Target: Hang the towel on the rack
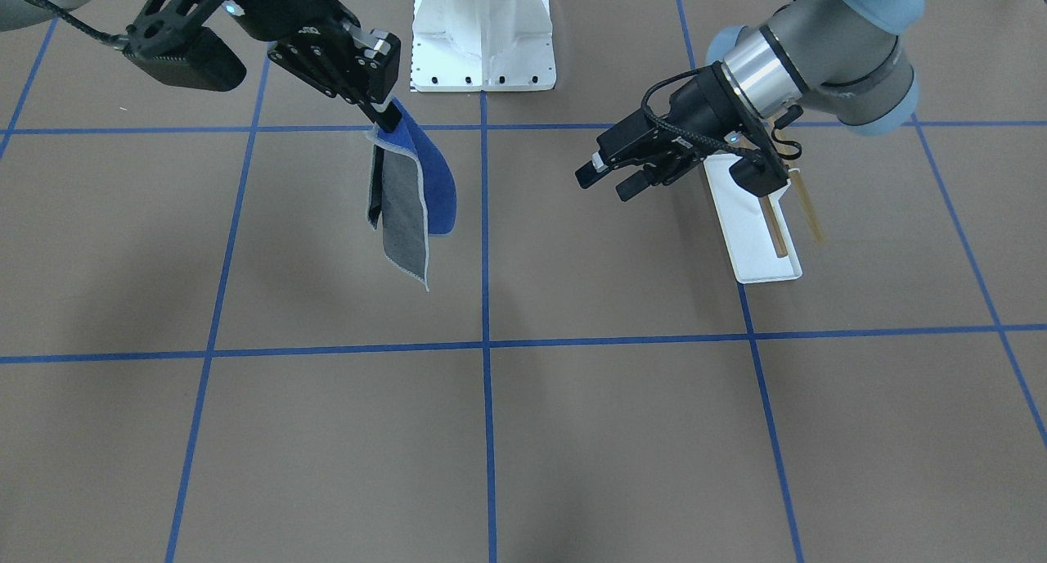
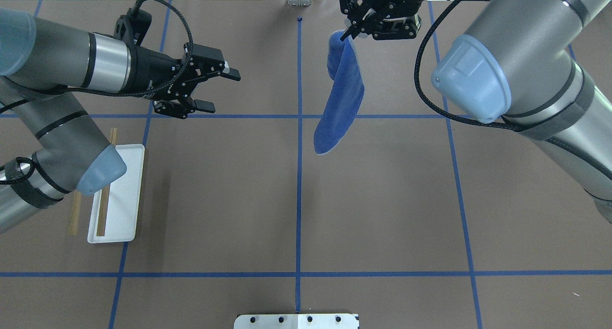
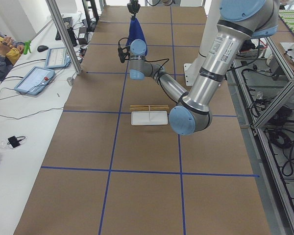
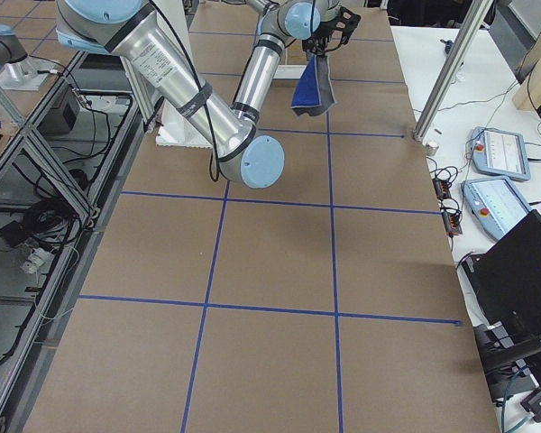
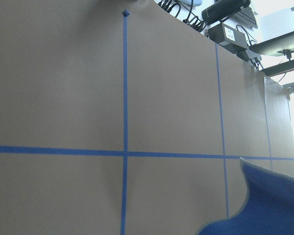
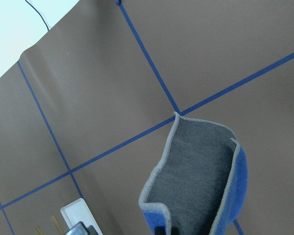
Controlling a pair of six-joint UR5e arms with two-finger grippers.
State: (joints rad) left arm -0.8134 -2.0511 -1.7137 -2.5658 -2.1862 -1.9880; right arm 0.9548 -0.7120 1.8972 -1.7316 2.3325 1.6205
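Blue towel [image 2: 340, 97] overhead, grey from front, right gripper [image 2: 348, 32] clamping it, left gripper [image 2: 223, 92] apart

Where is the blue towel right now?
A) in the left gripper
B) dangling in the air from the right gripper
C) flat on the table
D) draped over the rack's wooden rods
B: the towel hangs down from the right gripper, which pinches its top end, while the left gripper is open and empty and the rack has no cloth on it.
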